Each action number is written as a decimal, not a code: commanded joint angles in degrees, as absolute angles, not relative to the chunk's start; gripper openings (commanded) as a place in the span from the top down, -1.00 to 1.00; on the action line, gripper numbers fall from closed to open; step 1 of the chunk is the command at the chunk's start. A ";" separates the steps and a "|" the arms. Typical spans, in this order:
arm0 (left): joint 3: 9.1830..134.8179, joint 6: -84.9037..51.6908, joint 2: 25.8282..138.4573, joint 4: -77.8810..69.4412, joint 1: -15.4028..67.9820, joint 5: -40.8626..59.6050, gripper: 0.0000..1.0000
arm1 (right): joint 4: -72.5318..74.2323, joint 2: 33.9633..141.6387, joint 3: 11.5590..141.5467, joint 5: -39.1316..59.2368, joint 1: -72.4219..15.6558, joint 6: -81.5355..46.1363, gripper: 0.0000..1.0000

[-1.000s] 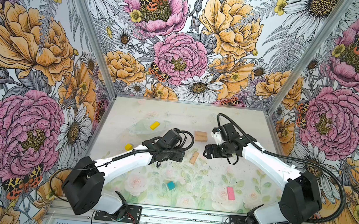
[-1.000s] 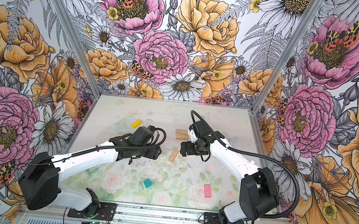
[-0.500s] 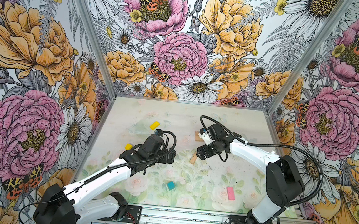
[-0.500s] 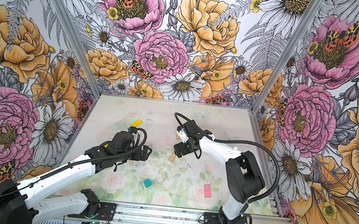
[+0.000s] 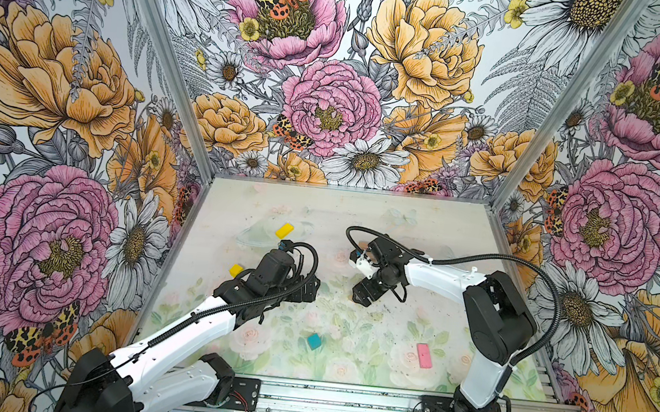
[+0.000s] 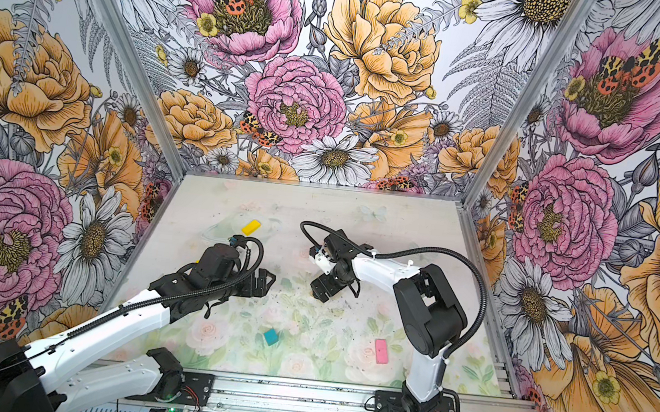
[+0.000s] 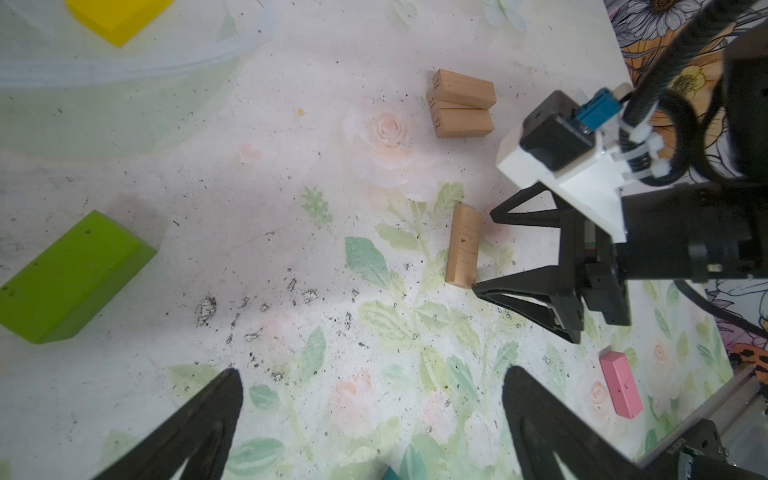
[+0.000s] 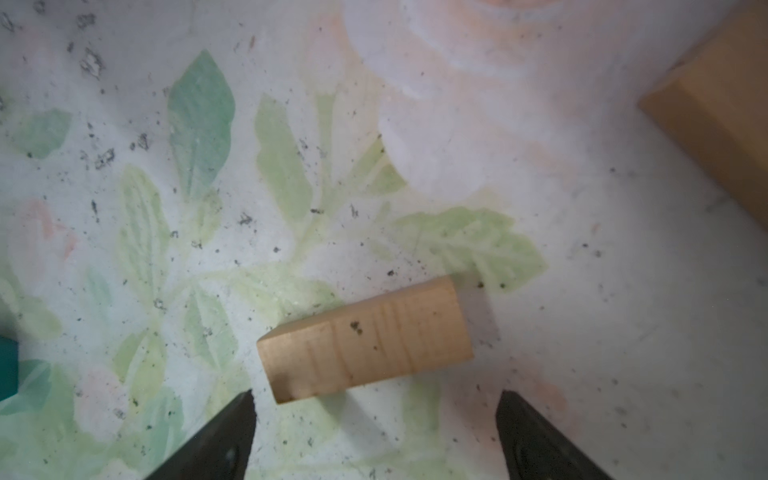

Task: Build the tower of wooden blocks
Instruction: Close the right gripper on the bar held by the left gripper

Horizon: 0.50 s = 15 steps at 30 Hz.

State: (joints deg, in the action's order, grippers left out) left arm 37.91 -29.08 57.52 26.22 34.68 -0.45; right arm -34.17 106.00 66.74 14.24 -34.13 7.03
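A single tan plank point(image 8: 365, 338) lies flat on the table, also in the left wrist view point(image 7: 463, 247). My right gripper point(image 8: 376, 395) hangs open just short of it, one finger off each end; in both top views the right gripper point(image 5: 362, 296) point(image 6: 321, 292) hides the plank. More tan planks point(image 7: 461, 104) sit pressed together farther back. My left gripper point(image 7: 374, 374) point(image 5: 311, 288) is open and empty, left of the plank. Loose lie a lime green block point(image 7: 70, 278), yellow bar point(image 5: 284, 230), yellow cube point(image 5: 236, 270), teal cube point(image 5: 314, 340) and pink slab point(image 5: 424, 355). No tower shows.
A clear plastic dish point(image 5: 262, 233) lies at the back left under the yellow bar. Floral walls close in the table point(image 5: 422, 225) on three sides. A metal rail point(image 5: 341, 400) with both arm bases runs along the front edge.
The left gripper drew back a little to the left; the tan plank stayed where it was on the table. The right gripper swung left and down to that plank.
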 commanded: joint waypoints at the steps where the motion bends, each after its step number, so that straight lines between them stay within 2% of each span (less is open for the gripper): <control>1: 36.85 -29.61 56.06 24.64 33.96 0.97 -0.98 | -33.07 107.29 69.35 14.24 -34.78 9.14 -0.85; 15: 35.93 -30.14 54.01 24.46 33.61 1.62 -0.98 | -37.80 111.92 74.78 11.07 -35.82 13.11 -0.85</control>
State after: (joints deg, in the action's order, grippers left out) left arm 36.80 -29.69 55.09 25.98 34.09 0.34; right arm -35.57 110.76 73.06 12.47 -35.27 10.50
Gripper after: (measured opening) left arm 0.987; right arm 0.926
